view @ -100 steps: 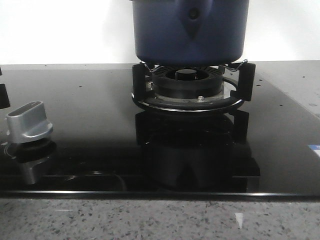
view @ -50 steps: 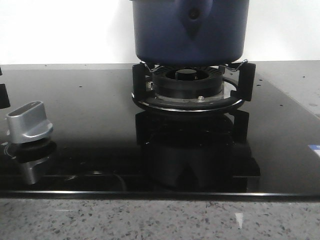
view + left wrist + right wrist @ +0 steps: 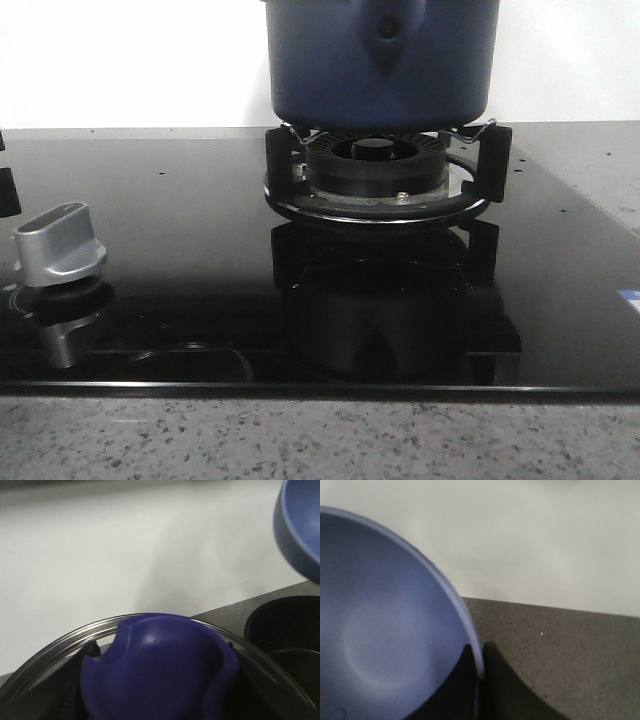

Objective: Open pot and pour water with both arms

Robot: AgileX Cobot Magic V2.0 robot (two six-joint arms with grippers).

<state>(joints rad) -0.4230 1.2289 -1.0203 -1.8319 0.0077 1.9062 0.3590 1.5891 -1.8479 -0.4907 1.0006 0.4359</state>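
The dark navy pot [image 3: 380, 65] stands on the gas burner [image 3: 378, 175] at the back centre, its teardrop handle bracket facing me; its top is cut off in the front view. Neither gripper shows there. In the left wrist view my left gripper [image 3: 160, 680] is shut on the blue knob [image 3: 160, 670] of a glass lid with a steel rim [image 3: 65, 642]; its fingers are mostly hidden behind the knob. A dark round opening [image 3: 285, 630] beside the lid looks like the pot's mouth. My right gripper [image 3: 481, 667] is shut on the rim of a light-blue bowl [image 3: 380, 640].
A silver stove knob [image 3: 58, 243] stands on the glossy black cooktop [image 3: 180, 250] at the left. A speckled stone counter edge [image 3: 320, 440] runs along the front. A white wall is behind. The light-blue bowl [image 3: 300, 525] also shows above the dark opening.
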